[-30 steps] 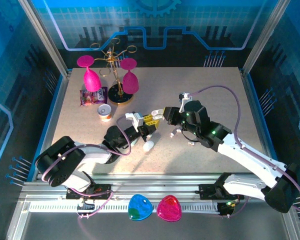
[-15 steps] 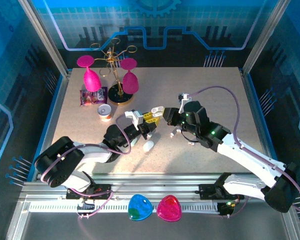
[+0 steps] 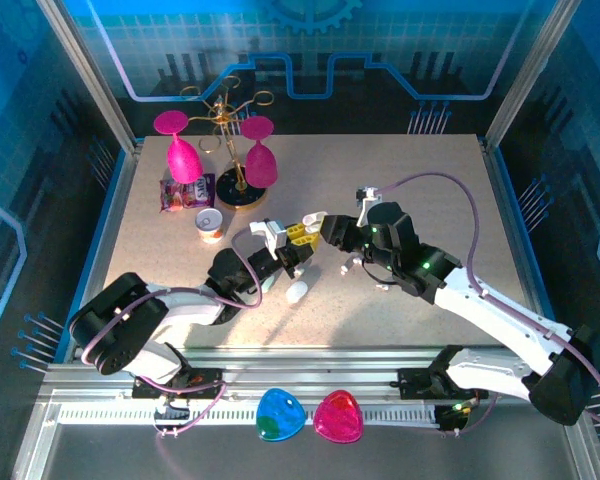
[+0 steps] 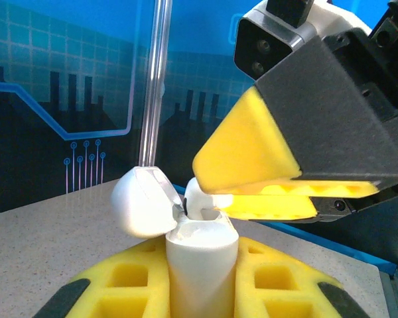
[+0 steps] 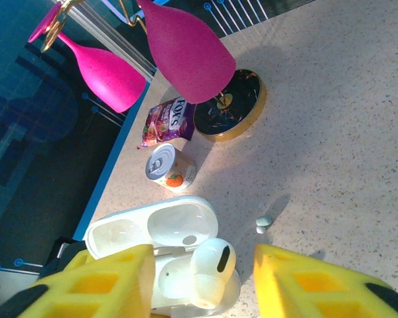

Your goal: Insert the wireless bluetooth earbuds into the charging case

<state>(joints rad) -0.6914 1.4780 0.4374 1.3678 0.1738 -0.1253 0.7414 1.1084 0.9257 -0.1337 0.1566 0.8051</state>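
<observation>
My left gripper (image 4: 202,268) is shut on the white charging case (image 4: 202,245) and holds it upright, its lid (image 4: 140,202) swung open. One white earbud (image 5: 212,264) sits in the case's well, stem down and bulb poking up. My right gripper (image 5: 199,285) hangs just over it, open, with its yellow fingers (image 5: 315,285) apart on either side and clear of the bud. From above, the left gripper (image 3: 296,242) and right gripper (image 3: 330,228) meet at mid-table. Small white ear tips (image 3: 349,266) lie loose on the table beneath the right arm.
A gold stand (image 3: 242,190) with two pink glasses stands back left, beside a snack packet (image 3: 185,192) and a small can (image 3: 211,224). A white piece (image 3: 297,292) lies by the left arm. A tiny mint tip (image 5: 263,222) rests on the table.
My right gripper has opened and let go of the earbud, which now stands in the case. The left arm has kept the case almost still.
</observation>
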